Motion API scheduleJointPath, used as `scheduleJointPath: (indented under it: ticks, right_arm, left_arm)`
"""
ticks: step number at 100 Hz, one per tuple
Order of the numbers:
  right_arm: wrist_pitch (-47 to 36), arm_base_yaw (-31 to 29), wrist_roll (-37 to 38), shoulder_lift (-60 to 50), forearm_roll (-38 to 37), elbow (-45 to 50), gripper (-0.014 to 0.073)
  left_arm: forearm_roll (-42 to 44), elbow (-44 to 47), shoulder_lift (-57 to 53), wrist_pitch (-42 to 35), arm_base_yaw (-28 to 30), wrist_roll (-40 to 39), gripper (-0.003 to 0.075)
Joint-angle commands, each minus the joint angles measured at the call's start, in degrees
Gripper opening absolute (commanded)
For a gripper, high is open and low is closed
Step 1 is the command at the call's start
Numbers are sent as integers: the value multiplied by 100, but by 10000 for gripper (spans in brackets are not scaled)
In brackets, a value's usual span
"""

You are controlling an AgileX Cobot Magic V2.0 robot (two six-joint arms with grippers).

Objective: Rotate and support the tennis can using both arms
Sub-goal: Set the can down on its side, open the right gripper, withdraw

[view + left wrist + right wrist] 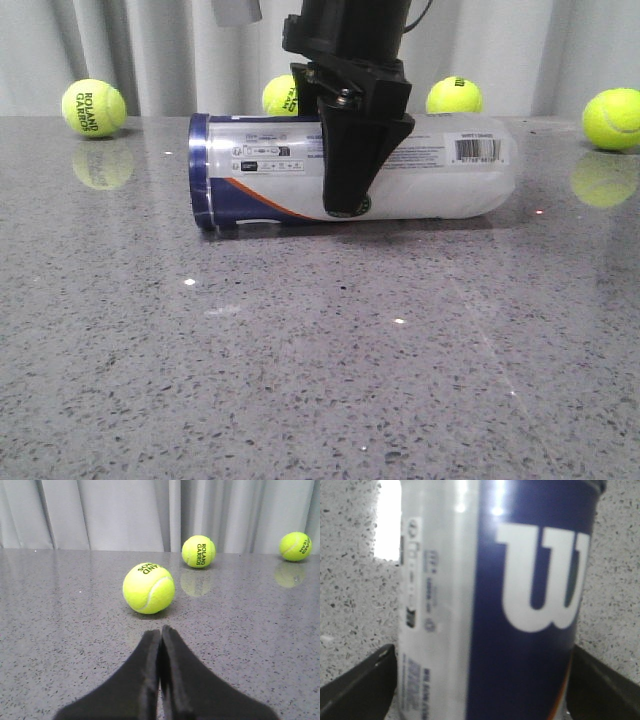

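Note:
The tennis can (260, 165) lies on its side on the grey table, navy-rimmed end to the left and barcode to the right. My right gripper (350, 185) comes down from above and straddles its middle; one dark finger covers the front of the can. In the right wrist view the can (490, 605) fills the space between the two fingers (360, 687), which are almost wide open and still opening, so the right gripper (482, 690) is not shut on it. My left gripper (161, 630) is shut and empty, low over the table, away from the can and not seen in the front view.
Several yellow-green tennis balls lie along the back of the table (93, 108) (283, 95) (454, 96) (612, 119). One ball (148, 588) lies just ahead of the left fingertips, with two more (198, 551) (295, 546) farther off. A grey curtain (150, 50) hangs behind.

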Motion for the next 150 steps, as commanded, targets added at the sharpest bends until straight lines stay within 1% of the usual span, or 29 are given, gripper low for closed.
scheduleJointPath:
  ticks: [1,36,64,79,90,97,104,111,116,121,126,131,138,145,150]
  right_arm:
    - [84,-16,-60,-304,9,-187,646]
    - [166,-16,-60,-393,-15,-194,646]
    - [282,-16,-56,-776,-16,-194,646]
    - [509,-16,-48,-1013,-36,-194,646]
    - [529,-16,252,-1195,-133,-194,646]
    - [529,-16,755,-1306,-287,-194,646]
    - [529,-21,1562,-1439,-472,-194,646]
    - [529,-34,2794,-1552,-705,-194,646]
    - [529,-34,3998,-1616,-982,-189,646]
    - [533,-58,4882,-1675,-1294,-176,644]
    - [540,-87,5474,-1729,-1592,-163,640]
    - [540,-133,5869,-1807,-1827,-103,618]
    - [540,-213,6225,-1915,-1876,-39,549]
    - [540,-311,6461,-2039,-1870,51,435]
    - [540,-376,6606,-2134,-1876,110,333]
  left_arm:
    - [-38,257,-190,-427,-39,-56,-20]
    - [-38,257,-190,-427,-39,-56,-20]
    - [-38,257,-190,-427,-39,-56,-20]
    - [-38,257,-190,-427,-39,-56,-20]
    - [-38,257,-190,-427,-39,-56,-20]
    - [-38,257,-190,-427,-39,-56,-20]
    - [-38,257,-190,-427,-39,-56,-20]
    - [-38,257,-190,-427,-39,-56,-20]
    - [-38,257,-190,-427,-39,-56,-20]
    - [-38,257,-190,-427,-39,-56,-20]
    - [-38,257,-190,-427,-39,-56,-20]
    - [-38,257,-190,-427,-39,-56,-20]
    - [-38,257,-190,-427,-39,-56,-20]
    - [-38,257,-190,-427,-39,-56,-20]
    - [-38,257,-190,-427,-39,-56,-20]
